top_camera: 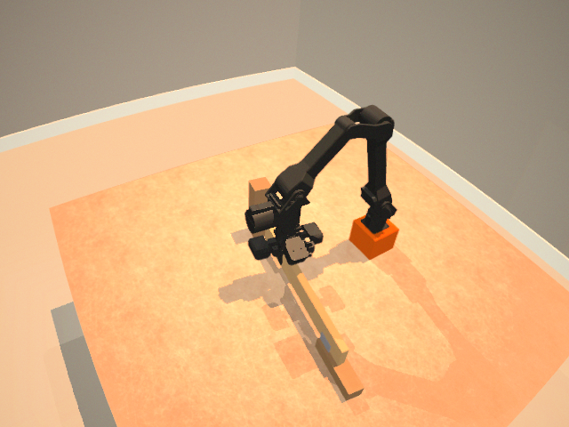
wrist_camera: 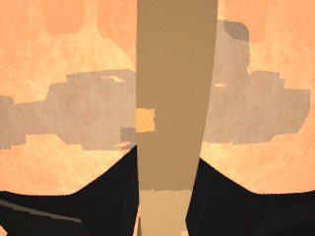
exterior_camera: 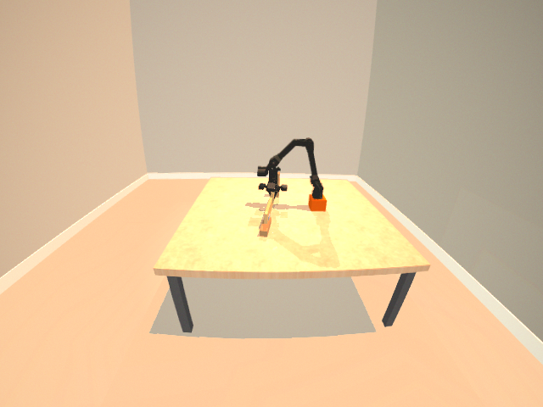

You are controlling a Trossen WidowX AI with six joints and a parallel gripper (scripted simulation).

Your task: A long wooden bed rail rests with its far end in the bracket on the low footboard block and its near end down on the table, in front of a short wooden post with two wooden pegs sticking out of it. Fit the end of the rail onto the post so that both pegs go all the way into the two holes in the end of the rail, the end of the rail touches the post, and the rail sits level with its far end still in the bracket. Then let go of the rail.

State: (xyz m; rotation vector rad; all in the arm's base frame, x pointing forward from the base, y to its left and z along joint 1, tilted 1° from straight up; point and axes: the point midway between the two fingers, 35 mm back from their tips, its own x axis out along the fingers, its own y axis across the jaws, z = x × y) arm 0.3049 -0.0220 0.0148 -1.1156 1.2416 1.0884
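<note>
top view shows the surface (top_camera: 160, 257) stretching wide on every side of the work, its far edge running along the white strip at the upper right, well apart from the rail. the orange base (top_camera: 372, 237) sits right of centre, and the arm (top_camera: 331, 147) rises from it, bends at a high elbow near the upper right, then slopes down to the left with the wrist pointing straight down at mid frame. the hand (top_camera: 287, 257) is pinching the rail (top_camera: 308, 301) near its upper end, fingers pressed against its two long sides. the rail runs from under the hand down toward the lower right, where its far end meets the low block (top_camera: 348, 383) near the bottom of the frame. the post (top_camera: 258, 195) stands just above and left of the hand, partly hidden by the wrist; whether the rail end touches it cannot be told. wrist view has the rail (wrist_camera: 173, 73) running up the middle between the dark fingers, with a small orange square on its left edge at centre.
</note>
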